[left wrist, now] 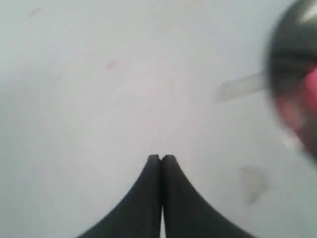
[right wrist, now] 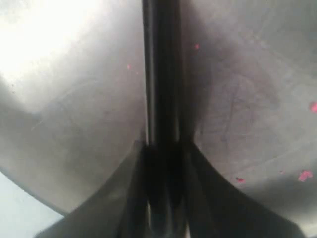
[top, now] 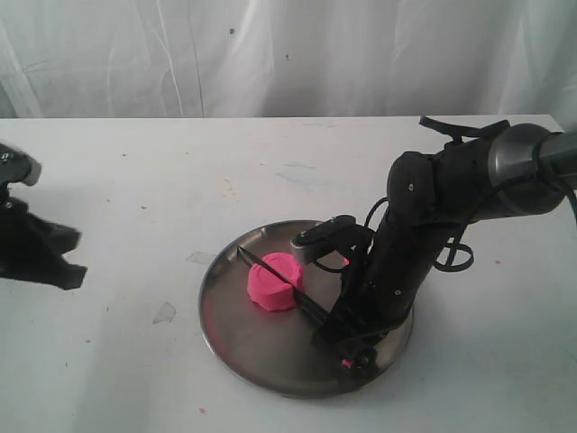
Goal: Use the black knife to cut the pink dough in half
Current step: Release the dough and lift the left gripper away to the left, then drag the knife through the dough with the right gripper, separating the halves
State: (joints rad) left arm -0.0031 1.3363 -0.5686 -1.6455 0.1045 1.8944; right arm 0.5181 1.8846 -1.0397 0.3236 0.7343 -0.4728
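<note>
While your right hand (top: 335, 327) clamps the black knife (top: 275, 280) by its handle, the blade lies across the pink dough (top: 273, 283) on the steel plate (top: 225, 316). Pink crumbs (right wrist: 304, 175) dot the plate. Your left hand (left wrist: 161, 159) is closed on nothing, well apart over the stained white counter (top: 117, 225). You'll find no readable writing.
</note>
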